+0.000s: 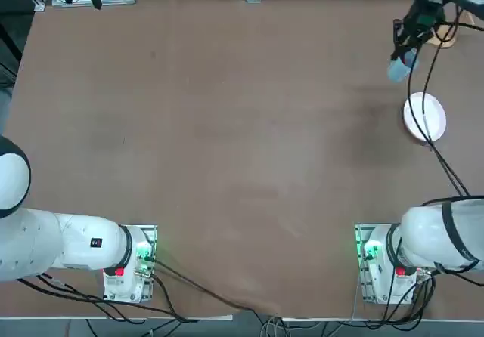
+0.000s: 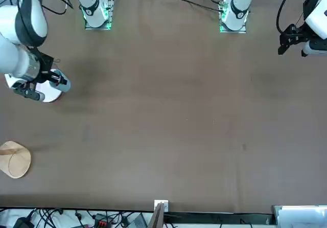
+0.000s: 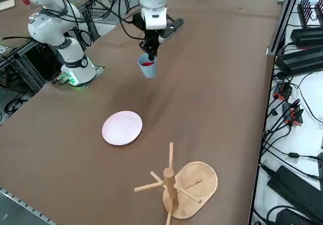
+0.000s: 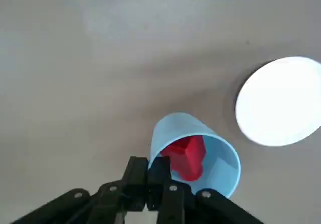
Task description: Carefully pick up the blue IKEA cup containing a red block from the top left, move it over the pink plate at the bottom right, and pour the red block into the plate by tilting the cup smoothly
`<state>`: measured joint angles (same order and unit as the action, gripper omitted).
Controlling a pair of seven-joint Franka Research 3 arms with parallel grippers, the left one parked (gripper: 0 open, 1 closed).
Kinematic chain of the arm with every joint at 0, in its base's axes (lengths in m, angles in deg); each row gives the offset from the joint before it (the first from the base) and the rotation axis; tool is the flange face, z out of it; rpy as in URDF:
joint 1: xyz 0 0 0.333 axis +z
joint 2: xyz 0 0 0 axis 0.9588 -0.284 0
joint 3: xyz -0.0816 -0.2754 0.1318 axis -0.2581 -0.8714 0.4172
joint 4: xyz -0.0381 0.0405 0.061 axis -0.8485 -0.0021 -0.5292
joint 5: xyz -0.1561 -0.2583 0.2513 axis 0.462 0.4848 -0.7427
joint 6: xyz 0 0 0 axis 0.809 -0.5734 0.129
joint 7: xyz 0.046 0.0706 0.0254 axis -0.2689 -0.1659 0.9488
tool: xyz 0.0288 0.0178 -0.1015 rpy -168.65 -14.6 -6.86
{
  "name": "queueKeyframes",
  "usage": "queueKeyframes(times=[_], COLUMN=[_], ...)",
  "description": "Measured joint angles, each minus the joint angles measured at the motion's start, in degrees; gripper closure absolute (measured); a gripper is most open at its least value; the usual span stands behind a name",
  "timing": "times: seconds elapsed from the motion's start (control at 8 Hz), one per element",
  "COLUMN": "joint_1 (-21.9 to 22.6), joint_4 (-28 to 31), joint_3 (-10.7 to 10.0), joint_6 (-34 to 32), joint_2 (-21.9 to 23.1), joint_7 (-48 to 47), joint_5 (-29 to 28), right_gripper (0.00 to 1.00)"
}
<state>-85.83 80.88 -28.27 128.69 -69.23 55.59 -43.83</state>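
Above the brown tabletop (image 3: 212, 73), short of the pink plate (image 3: 122, 127), the right gripper (image 3: 149, 47) clamps the blue IKEA cup (image 3: 148, 66) by its rim, red block (image 4: 184, 156) inside. Carry it level over the plate's centre, then tilt gently.

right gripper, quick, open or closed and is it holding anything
Right gripper: closed on the rim of the blue IKEA cup, held in the air with the red block inside.
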Motion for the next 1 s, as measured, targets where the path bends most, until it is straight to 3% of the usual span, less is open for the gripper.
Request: queueKeyframes(times=[0.5,1.0], joint_1=[-7.76,-16.88], joint_4=[1.85,2.57], joint_3=[-0.12,-0.26], joint_6=[-0.21,-2.46], joint_2=[0.07,-0.87], joint_7=[19.83,39.74], joint_5=[-4.94,-14.41], right_gripper=[0.98,0.98])
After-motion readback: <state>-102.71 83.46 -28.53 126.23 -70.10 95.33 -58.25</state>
